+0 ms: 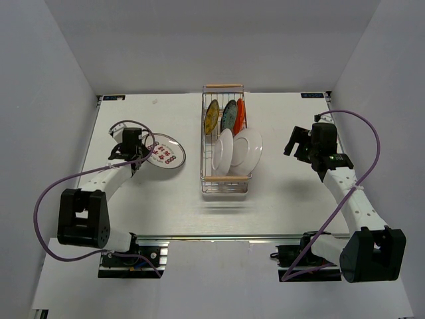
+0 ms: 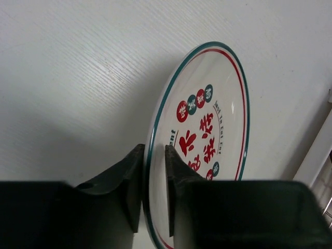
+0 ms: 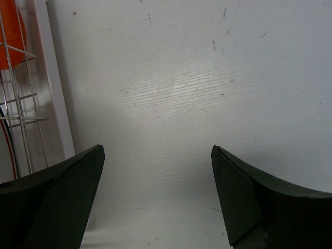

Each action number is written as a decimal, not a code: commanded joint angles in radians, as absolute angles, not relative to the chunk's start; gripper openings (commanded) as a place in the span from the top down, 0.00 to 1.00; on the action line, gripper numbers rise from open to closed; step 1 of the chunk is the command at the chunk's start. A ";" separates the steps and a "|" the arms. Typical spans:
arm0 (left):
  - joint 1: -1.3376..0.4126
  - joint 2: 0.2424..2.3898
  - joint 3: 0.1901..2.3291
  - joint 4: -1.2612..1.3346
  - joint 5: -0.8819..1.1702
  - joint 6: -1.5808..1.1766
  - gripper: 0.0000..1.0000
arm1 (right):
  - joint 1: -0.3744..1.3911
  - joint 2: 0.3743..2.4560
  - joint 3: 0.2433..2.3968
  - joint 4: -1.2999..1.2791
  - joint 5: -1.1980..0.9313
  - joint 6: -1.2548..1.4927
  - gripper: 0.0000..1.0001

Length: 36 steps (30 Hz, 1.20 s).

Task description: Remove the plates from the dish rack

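Observation:
The silver wire dish rack [image 1: 226, 185] stands mid-table. In it stand a yellow patterned plate [image 1: 212, 116], a teal plate [image 1: 229, 114], an orange-red plate [image 1: 240, 113] and two plain white plates [image 1: 222, 154] [image 1: 248, 149]. My left gripper [image 1: 141, 150] is left of the rack, opening on the rim of the white plate with red marks [image 1: 166, 151]. In the left wrist view one finger [image 2: 136, 176] sits on each side of that plate's rim [image 2: 207, 114], gripper [image 2: 154, 155]. I cannot tell whether the plate touches the table. My right gripper [image 1: 296, 142] is open and empty, right of the rack, also in its wrist view [image 3: 155, 161].
The rack's wires [image 3: 18, 104] and the orange-red plate [image 3: 11, 31] show at the left edge of the right wrist view. Tan handle bars [image 1: 222, 86] [image 1: 227, 177] cap the rack's ends. White walls close in the table at the back and both sides.

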<state>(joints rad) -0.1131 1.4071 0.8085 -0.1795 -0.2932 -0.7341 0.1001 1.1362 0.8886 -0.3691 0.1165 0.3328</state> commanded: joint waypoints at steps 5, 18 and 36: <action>-0.107 1.408 0.798 -0.232 -0.310 -0.770 0.56 | 0.098 1.118 0.894 -0.370 0.123 0.344 0.11; -0.107 1.347 0.897 -0.386 -0.310 -0.730 0.02 | 0.100 1.111 0.888 -0.374 0.137 0.344 0.11; -0.307 1.275 1.222 -0.307 0.319 -0.488 0.02 | 0.098 1.072 0.876 -0.370 0.179 0.339 0.11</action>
